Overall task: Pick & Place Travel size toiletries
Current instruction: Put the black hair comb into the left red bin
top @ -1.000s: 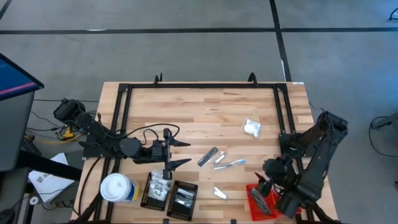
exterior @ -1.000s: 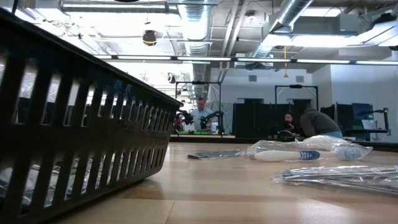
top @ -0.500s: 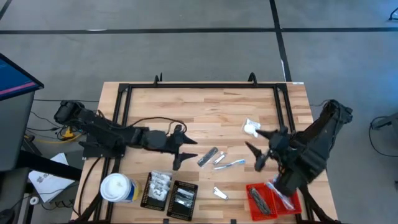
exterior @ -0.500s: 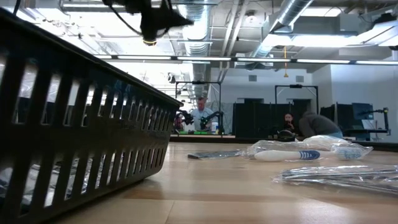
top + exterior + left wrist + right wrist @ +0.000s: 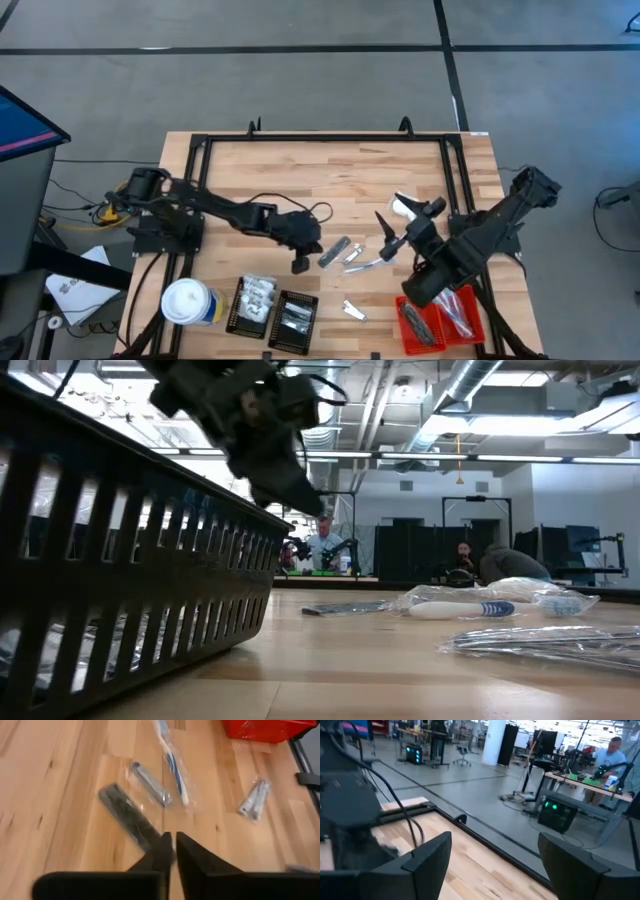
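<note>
At mid-surface, the left gripper (image 5: 172, 851) is being held with jaws closed and empty just short of the dark grey bar (image 5: 127, 816), so a grasp is likely being missed unless they are reopened. The right gripper (image 5: 402, 228), jaws open, is being hung over the blue stick (image 5: 368, 264) nearby; a clash of arms is being risked.

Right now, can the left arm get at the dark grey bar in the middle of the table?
Probably yes. The left end effector hangs just short of the dark grey bar with bare wood between, but its fingers are shut and would need to open first.
</note>
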`<state>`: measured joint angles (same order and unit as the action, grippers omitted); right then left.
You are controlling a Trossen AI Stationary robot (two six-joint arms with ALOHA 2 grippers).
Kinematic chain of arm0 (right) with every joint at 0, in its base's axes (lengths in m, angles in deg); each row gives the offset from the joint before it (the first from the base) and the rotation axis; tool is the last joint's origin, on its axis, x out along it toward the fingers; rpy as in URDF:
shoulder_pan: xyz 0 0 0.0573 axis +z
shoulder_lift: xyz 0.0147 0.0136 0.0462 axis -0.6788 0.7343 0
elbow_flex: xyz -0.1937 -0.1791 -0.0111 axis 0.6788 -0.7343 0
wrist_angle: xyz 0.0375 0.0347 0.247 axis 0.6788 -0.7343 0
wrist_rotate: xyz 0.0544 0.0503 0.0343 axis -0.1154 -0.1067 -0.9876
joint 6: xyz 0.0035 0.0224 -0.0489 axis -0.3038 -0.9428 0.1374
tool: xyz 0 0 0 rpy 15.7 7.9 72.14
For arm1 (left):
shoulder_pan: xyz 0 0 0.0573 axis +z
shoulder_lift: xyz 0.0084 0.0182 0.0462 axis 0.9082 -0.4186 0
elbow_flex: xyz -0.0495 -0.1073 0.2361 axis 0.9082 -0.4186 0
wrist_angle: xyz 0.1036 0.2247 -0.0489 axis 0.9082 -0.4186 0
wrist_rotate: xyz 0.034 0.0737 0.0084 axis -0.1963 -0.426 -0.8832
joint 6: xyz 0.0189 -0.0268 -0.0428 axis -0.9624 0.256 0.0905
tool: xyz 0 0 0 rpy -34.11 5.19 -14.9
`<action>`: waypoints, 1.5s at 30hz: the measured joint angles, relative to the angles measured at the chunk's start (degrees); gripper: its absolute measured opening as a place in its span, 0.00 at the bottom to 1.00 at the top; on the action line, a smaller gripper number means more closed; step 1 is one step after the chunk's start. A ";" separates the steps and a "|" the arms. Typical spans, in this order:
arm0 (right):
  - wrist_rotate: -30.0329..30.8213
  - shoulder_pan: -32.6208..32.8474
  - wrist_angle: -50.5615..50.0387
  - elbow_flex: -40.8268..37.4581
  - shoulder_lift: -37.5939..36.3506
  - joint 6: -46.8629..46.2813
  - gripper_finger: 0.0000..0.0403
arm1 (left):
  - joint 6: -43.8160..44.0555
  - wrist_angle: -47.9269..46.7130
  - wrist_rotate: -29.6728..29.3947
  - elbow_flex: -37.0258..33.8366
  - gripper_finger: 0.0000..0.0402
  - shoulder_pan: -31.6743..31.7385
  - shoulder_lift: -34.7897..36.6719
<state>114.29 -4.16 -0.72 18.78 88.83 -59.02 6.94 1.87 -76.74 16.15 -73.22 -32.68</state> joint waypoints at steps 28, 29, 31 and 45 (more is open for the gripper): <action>-81.56 -14.38 88.62 -21.26 -8.93 70.05 0.72 | -1.22 -1.49 1.87 2.52 0.00 0.68 -7.95; -84.59 -16.16 93.95 -25.44 -11.03 68.55 0.72 | -1.24 -1.27 1.89 2.52 0.00 0.66 -7.95; -91.49 -20.17 103.11 -32.79 -14.86 64.30 0.72 | -1.26 -1.26 1.89 2.52 0.00 0.72 -7.95; -89.71 -25.60 118.37 -43.50 -18.20 58.66 0.72 | -2.33 -1.93 3.19 6.79 0.00 0.98 -15.49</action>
<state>24.59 -29.76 117.65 -24.73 70.63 -0.36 4.60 -0.06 -73.55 22.94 -72.24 -48.18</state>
